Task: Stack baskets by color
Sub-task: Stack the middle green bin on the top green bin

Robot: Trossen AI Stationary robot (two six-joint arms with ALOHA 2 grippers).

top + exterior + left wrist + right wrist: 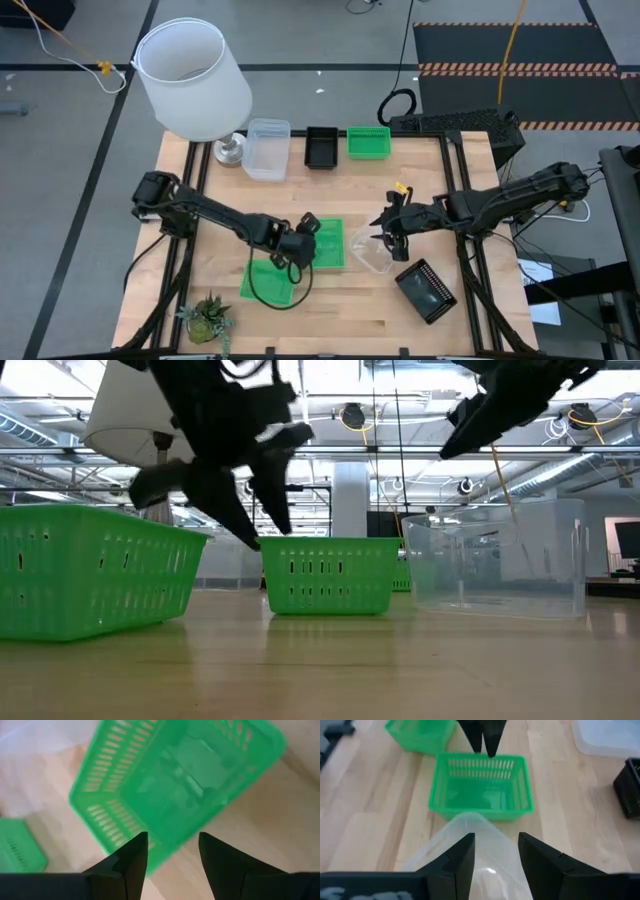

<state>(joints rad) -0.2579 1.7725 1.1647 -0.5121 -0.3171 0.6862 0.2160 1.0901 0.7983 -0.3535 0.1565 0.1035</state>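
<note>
so roughly: 3 green baskets [326,243], 2 black [321,147], 2 clear [266,148]

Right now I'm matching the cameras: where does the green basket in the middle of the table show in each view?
High view: green basket at centre, just right of the left gripper.
Low view: centre, on the table.
Left wrist view: fills the middle.
Right wrist view: upper centre.
Shared landmark: the left gripper, close by it in every view.
</note>
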